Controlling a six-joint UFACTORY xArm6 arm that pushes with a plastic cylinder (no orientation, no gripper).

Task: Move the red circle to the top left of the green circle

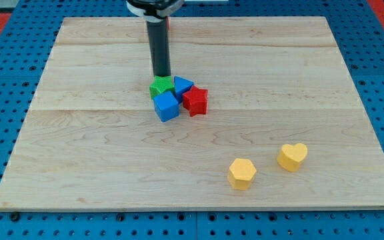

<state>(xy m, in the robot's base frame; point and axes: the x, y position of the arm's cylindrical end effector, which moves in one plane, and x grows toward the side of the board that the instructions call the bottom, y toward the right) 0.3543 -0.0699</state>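
Red circle and green circle could not be made out as such: on the surface (79, 133), left to right, sat a green block (161, 87) under my tip (162, 75), a blue cube (167, 106), a blue block (183, 85) and a red star-like block (195, 101), all clustered and touching. Toward the view's bottom right lay a yellow hexagon (242, 173) and a yellow heart (292, 156), near each other. No hand existed, only the rod, holding nothing.

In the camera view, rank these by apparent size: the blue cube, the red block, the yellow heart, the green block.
1. Blue cube and red block: look about alike, so I won't split them.
2. Yellow heart: close to those two, but nearer the camera, so unsure.
3. Green block: smallest showing, partly hidden behind the blue cube and my tip.
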